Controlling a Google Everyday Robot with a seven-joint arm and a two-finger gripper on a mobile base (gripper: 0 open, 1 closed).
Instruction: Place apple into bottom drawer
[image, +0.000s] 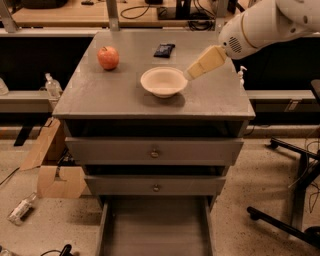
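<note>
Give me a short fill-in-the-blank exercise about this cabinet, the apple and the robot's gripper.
1. The apple sits on the ____ of the cabinet.
2. The gripper is at the rim of the white ____, on the side away from the apple.
3. The bottom drawer stands ____, while the two above it are shut.
4. A small ____ packet lies near the cabinet's back edge.

Missing words: top; bowl; open; black.

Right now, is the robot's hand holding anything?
Gripper: near the round white bowl, open or closed cannot be told; the round red-orange apple sits apart on the grey cabinet top.
</note>
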